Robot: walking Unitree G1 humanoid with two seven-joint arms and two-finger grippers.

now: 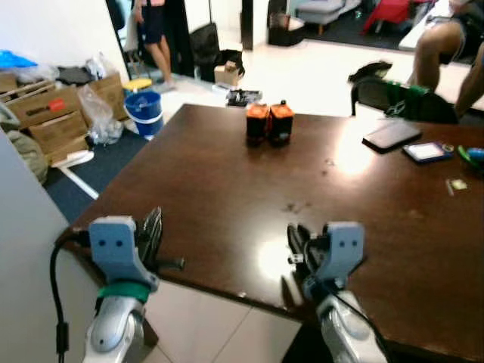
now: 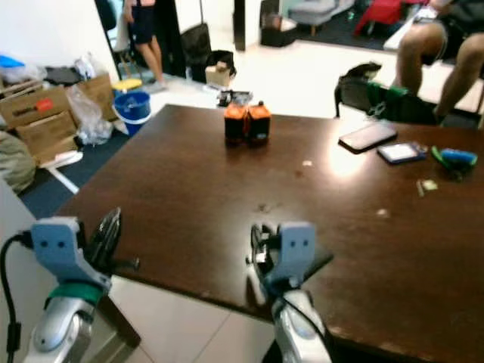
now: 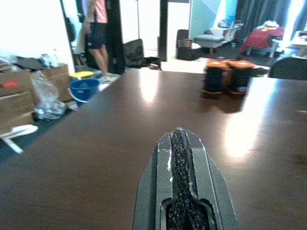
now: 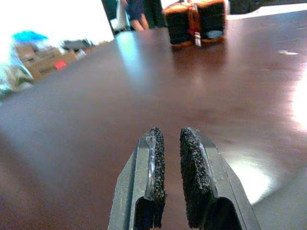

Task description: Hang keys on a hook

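Right wrist view first: what are you gripping?

Nothing. My right gripper (image 4: 168, 136) is hovering low over the table (image 1: 227, 174) with its pads (image 4: 192, 158) standing a slit apart, and I am seeing bare wood through the gap. My left gripper (image 3: 179, 136) is clenching on itself at the near left edge, pad against pad, empty too.

So where are the keys?

I am not managing to tell. Beyond my fingers I am looking at two orange packs (image 1: 269, 122) at the far middle, then a phone (image 1: 392, 134) and a blue-green thing (image 2: 454, 158) well off to the far right. That last one may be the keys, but it is too small to name. I am not making out which thing is the hook either.

What are you worrying about, then?

Mostly picking wrongly. If I am reaching on a guess, I am risking closing on the phone or some scrap instead. The table is also glaring under the light, so I may be misjudging where a flat, thin thing lies and scraping the wood or pushing the keys away rather than pinching them.

Anything else?

A seated person (image 1: 446, 45) is sitting just beyond that far right corner. Stretching or walking that way, I am risking crowding their legs. And with my left fingers shut, that arm is needing to open before it is helping at all.
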